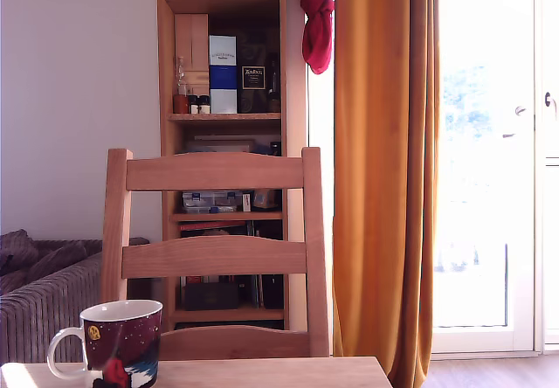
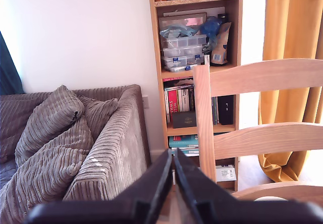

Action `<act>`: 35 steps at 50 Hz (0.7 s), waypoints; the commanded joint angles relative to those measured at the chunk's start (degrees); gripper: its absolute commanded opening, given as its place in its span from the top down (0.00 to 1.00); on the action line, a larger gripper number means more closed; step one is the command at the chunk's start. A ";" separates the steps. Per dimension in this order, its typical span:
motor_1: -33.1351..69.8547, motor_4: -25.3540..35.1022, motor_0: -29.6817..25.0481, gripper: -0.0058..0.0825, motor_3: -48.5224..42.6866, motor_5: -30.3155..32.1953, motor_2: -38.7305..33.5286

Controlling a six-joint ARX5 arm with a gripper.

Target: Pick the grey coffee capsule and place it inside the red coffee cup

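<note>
Your gripper shows jaws closed with nothing visibly held, the capsule is out of sight, and the cup sits at the table edge, so a blind descent risks knocking it

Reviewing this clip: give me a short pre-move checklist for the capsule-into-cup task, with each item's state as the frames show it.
1. Red coffee cup upright on the table, opening up: ok.
2. Grey capsule located: not ok, it appears in neither view.
3. Gripper state: fingers look closed together in the wrist view, with nothing visible between them; not ok for a pick.
4. Wrist camera aimed at the workspace: not ok, it faces the sofa, bookshelf and chair.
5. Arm position relative to the cup: cannot tell, the arm is absent from the exterior view.
</note>
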 commanded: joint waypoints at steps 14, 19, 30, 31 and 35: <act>-0.70 12.20 1.64 0.95 0.57 -12.09 -0.15; -0.70 18.71 1.55 0.95 2.64 -15.43 -0.11; 0.70 28.28 -1.75 0.95 3.13 -20.48 0.94; 1.07 28.94 -2.19 0.95 3.15 -20.90 0.96; 3.41 31.71 -4.48 0.95 3.21 -21.73 1.01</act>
